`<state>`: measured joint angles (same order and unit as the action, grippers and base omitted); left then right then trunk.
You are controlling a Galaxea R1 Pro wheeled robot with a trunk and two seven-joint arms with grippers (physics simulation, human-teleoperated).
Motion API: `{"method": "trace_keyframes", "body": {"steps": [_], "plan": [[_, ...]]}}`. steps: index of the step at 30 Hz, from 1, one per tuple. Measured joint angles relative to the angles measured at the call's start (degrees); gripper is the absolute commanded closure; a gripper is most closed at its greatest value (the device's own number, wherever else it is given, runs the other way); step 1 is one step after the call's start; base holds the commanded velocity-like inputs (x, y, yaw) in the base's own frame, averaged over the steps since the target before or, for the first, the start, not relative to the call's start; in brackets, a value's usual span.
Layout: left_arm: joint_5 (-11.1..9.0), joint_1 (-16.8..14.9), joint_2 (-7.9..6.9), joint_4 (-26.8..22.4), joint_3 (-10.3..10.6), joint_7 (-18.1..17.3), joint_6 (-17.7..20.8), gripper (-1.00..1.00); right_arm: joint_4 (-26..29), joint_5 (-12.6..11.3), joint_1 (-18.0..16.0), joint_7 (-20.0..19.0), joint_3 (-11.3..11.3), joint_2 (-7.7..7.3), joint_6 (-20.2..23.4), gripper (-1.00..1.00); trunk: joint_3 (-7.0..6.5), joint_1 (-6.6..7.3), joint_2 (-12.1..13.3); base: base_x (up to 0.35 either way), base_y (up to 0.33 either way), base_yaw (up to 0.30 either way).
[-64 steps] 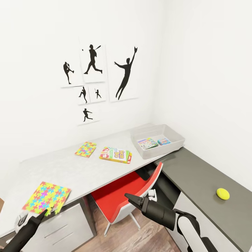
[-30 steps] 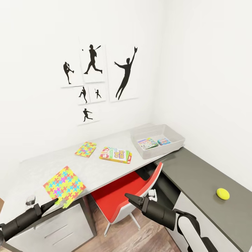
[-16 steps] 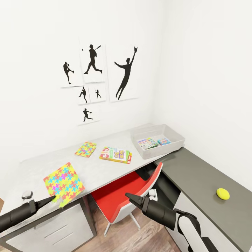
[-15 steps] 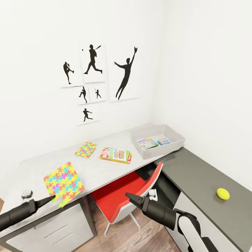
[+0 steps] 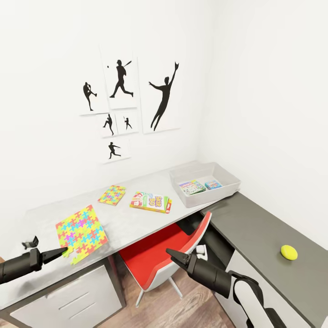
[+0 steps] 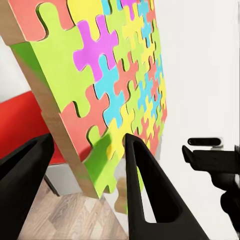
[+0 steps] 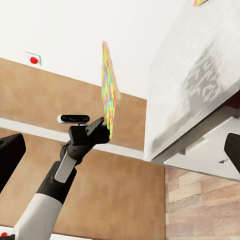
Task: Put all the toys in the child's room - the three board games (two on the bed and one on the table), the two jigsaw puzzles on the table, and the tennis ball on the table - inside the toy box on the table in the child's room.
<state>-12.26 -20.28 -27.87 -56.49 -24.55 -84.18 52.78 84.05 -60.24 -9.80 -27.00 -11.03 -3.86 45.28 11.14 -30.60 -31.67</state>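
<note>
My left gripper (image 5: 64, 250) is shut on a corner of a multicolour jigsaw puzzle (image 5: 81, 227), held tilted above the white table's (image 5: 136, 223) front left part. The wrist view shows the puzzle (image 6: 115, 85) pinched between the left gripper's (image 6: 89, 140) fingers. A second jigsaw puzzle (image 5: 111, 194) and a Skip-Bo board game (image 5: 151, 201) lie mid-table. The grey toy box (image 5: 228, 178) stands at the far right end with two colourful flat boxes inside. The tennis ball (image 5: 289, 252) rests on the lower dark section. My right gripper (image 5: 172, 254) hangs open and empty over the chair.
A red and white chair (image 5: 159, 255) is tucked under the table in front of me. White drawers (image 5: 68, 300) sit below the table's left end. The dark lower section (image 5: 255, 223) runs along the right wall. Baseball silhouette pictures (image 5: 120, 82) hang above the table.
The left gripper has lifted the near jigsaw puzzle off the table's front left corner and tilted it up. The right arm has barely moved. The view has shifted slightly.
</note>
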Motion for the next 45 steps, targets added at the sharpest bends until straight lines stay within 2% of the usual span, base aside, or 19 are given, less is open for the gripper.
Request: {"method": "trace_keyframes", "body": {"steps": [4,8,12,17,22,31,45], "plan": [[0.03,-0.05,-0.12,-0.4,0.0,-0.47,1.06,1.0,-0.08,-0.04,0.0,-0.28,0.34,-0.17,0.11,-1.0,-0.72,0.88,1.61,0.0,0.0,0.0],[-0.04,-0.06,-0.99,-0.62,0.08,-2.09,1.54,1.0,-0.11,-0.07,0.0,-0.35,0.45,-0.32,0.23,-1.0,-1.44,1.76,3.22,0.0,0.0,0.0],[-0.06,-0.07,-1.69,-0.69,1.9,-5.55,1.76,1.0,-0.12,-0.11,0.0,-0.14,0.49,-0.23,0.36,-1.0,-2.17,2.64,4.83,0.0,0.0,0.0],[-0.11,-0.07,-3.44,-0.71,4.5,-5.57,2.03,1.0,-0.1,-0.1,0.07,-0.26,0.51,-0.07,0.19,-1.0,-3.07,3.74,6.85,-0.028,0.0,0.0],[-0.15,-0.07,-4.09,-0.71,5.02,-5.59,2.12,1.0,-0.12,-0.08,0.08,-0.13,0.51,0.06,0.1,-1.0,-3.98,4.82,8.86,-0.19,0.0,0.0],[-0.15,-0.07,-4.3,-0.72,6.29,-5.58,2.16,1.0,-0.12,-0.21,0.09,-0.16,0.89,-0.01,-0.05,-1.0,-3.98,4.85,8.88,-0.054,0.0,0.0],[-0.14,-0.09,-4.36,-0.71,6.62,-5.58,2.16,1.0,-0.01,-0.33,0.1,-0.66,2.08,0.02,0.05,-1.0,-4.1,4.85,8.88,-0.003,0.0,-0.058]]}}
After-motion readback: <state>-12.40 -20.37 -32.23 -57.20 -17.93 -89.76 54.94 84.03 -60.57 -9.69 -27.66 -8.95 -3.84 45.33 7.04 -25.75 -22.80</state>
